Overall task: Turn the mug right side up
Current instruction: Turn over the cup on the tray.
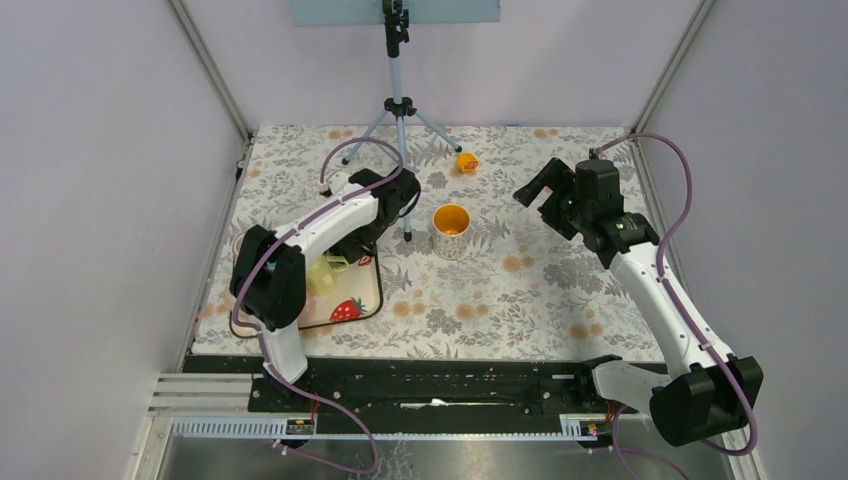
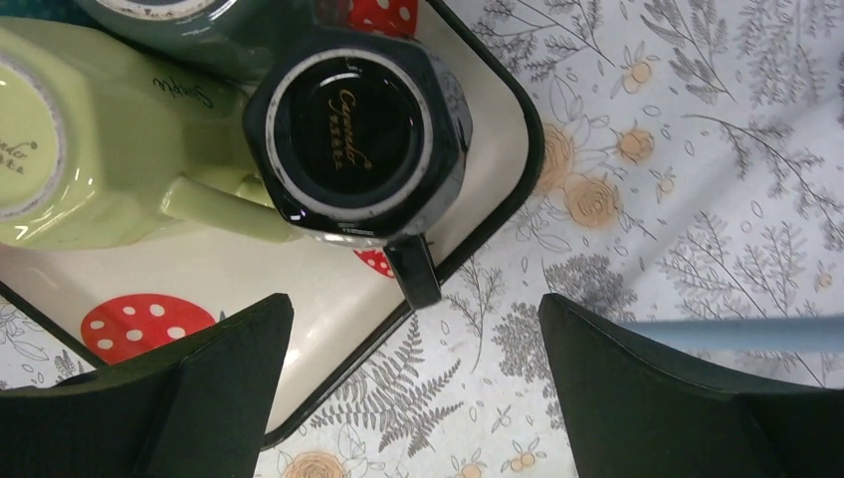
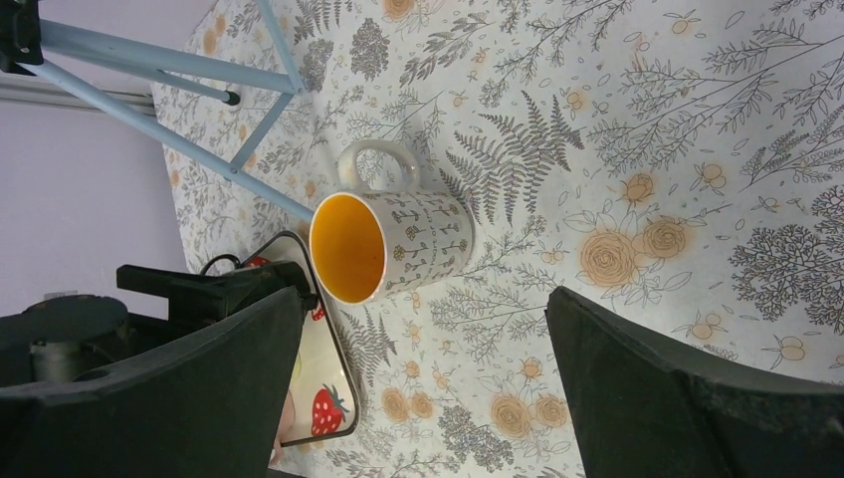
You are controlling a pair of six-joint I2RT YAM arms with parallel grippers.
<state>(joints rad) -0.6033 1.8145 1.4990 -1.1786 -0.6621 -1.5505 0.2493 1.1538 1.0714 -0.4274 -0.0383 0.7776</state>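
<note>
The left hand (image 2: 413,339) is released, its jaws spread wide with nothing between them. It hangs over the corner of a tray (image 2: 490,118). Just ahead of its fingers sits a black mug (image 2: 353,134), bottom up, base ring and maker's mark facing the camera, its handle pointing back toward the gap between the jaws. To the left of that mug and touching it is a green mug (image 2: 90,139), also inverted, and beyond both the edge of a third dark mug (image 2: 199,25) shows, cut off by the frame.

The right hand (image 3: 423,329) is likewise released and holds nothing. It is raised off the worktop (image 1: 560,290), well apart from a white mug (image 3: 393,244) ahead of it. That mug stands on its base on the bare worktop beside the tray, orange inside open to the top, so one mug looks done.

Judging by this, the job is partly finished: the white mug is righted, while the tray mugs remain bottom up. The left hand seems lined up on the black mug, but no grip is made yet; closing, lifting, flipping and setting down are all left
</note>
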